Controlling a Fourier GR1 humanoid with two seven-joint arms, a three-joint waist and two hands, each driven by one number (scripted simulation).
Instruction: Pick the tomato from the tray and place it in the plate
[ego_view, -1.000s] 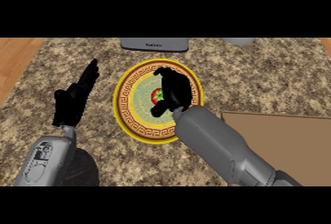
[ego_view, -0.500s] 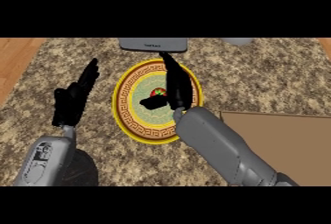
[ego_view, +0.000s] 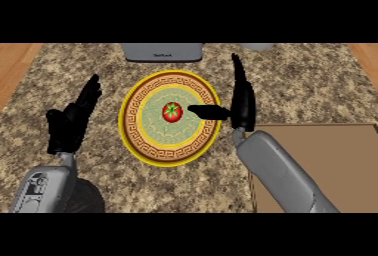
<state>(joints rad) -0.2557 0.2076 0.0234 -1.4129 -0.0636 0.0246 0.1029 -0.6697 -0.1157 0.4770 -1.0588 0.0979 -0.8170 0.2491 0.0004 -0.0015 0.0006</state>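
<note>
So the tomato (ego_view: 172, 112) is sat in the plate (ego_view: 140, 145), placing looks done. Right robot hand (ego_view: 238, 102) is released, fingers straight; only pulling away is needed.

L hand (ego_view: 70, 125) open – R hand (ego_view: 240, 102) open, fingers straight.

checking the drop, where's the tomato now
In the head view the tomato sits mid-plate, just left of the open right hand.

Tomato (ego_view: 172, 112) in plate (ego_view: 140, 140), tray (ego_view: 325, 145) to its right
</note>
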